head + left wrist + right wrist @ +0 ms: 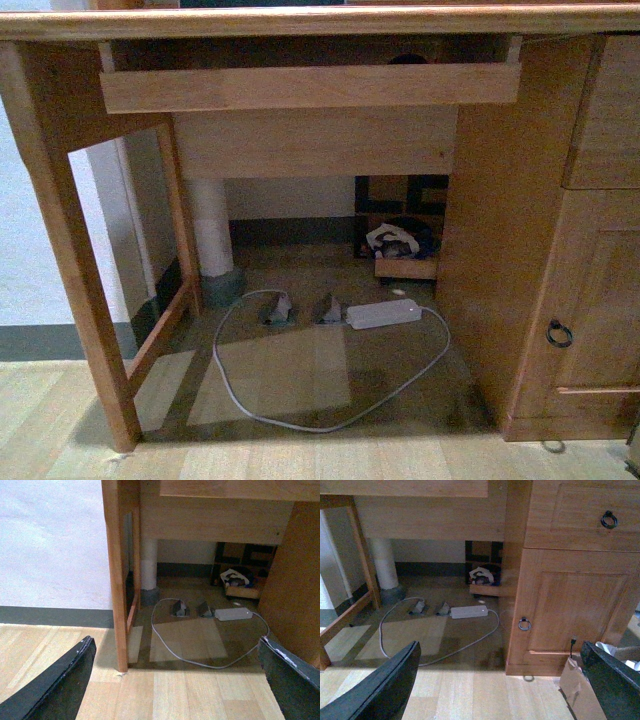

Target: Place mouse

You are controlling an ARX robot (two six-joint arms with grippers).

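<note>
While the left hand [170,692] and right hand [495,692] gape empty, the mouse [408,58], seemingly that dark dome behind the tray [300,88], looks light and slick; pinch its sides.

Mouse [407,58] (dark dome) in tray [300,88].

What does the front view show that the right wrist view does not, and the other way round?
Only the front view: a dark dome behind the pull-out tray under the desktop, possibly the mouse. Only the right wrist view: the open right gripper, the drawer's ring handle and a cardboard piece. Both: the white power adapter with its grey cord and the cabinet door's ring handle.
</note>
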